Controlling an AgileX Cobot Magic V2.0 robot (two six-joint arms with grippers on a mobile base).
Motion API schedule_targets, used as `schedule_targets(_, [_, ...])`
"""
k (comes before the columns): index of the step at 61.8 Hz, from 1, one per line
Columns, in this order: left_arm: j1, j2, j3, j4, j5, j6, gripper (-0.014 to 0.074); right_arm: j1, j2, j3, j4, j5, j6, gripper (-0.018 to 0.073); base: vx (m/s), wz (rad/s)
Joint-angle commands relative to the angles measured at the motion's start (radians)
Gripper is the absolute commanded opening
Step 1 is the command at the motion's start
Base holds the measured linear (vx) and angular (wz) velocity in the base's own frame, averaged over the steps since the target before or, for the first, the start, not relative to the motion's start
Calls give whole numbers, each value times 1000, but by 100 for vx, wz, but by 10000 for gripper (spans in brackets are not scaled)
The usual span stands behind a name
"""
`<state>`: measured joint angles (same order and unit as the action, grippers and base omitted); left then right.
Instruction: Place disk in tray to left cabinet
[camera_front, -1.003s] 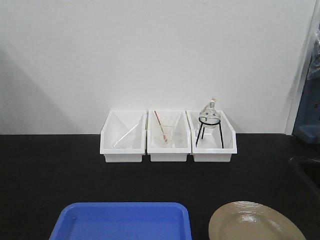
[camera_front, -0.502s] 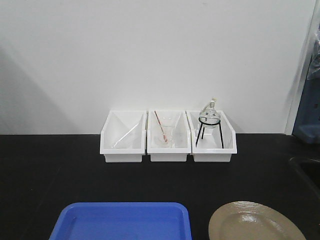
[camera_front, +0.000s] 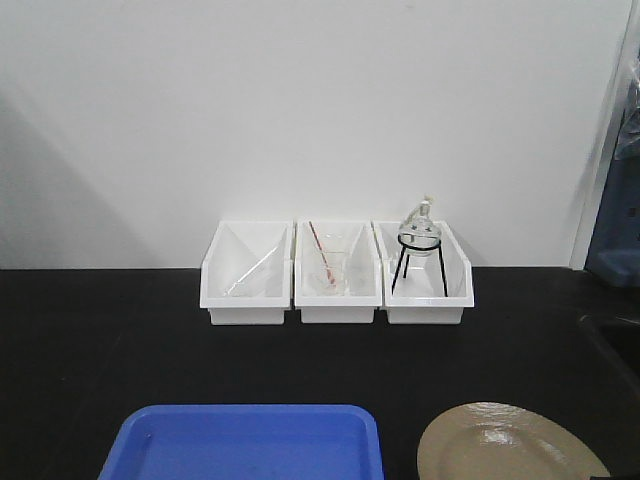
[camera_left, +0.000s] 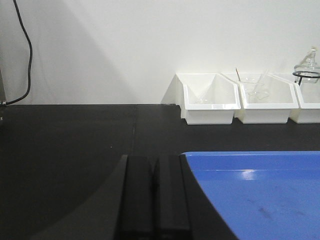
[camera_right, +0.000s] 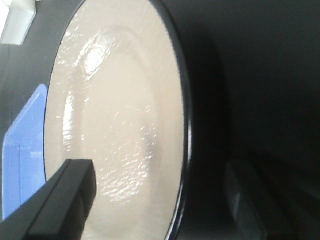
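Observation:
The blue tray (camera_front: 245, 440) lies at the near edge of the black table, and the tan disk (camera_front: 510, 445) with a black rim rests flat beside it on the right. In the left wrist view my left gripper (camera_left: 155, 195) is shut with nothing in it, just left of the tray's (camera_left: 260, 190) corner. The right wrist view shows my right gripper (camera_right: 157, 172) open, straddling the disk's (camera_right: 120, 115) rim: one finger is over the glossy face, the other over the dark table. Neither gripper appears in the front view. The left cabinet is out of view.
Three white bins (camera_front: 335, 285) stand in a row at the wall, holding glassware; the right one carries a flask on a black tripod (camera_front: 418, 250). A sink edge (camera_front: 610, 335) and a blue object (camera_front: 615, 255) sit at the far right. A black cable (camera_left: 25, 50) hangs at left.

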<state>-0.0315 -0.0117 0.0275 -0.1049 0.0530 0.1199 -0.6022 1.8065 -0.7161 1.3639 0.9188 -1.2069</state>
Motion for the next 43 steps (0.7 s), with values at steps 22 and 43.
schedule_targets(22, [-2,-15,20,-3,-82,-9,-3,91,38,-24,177,35,-92,581,0,0])
schedule_targets(43, [-2,-15,20,-3,-82,-9,-3,165,118,-24,303,33,-141,117,0,0])
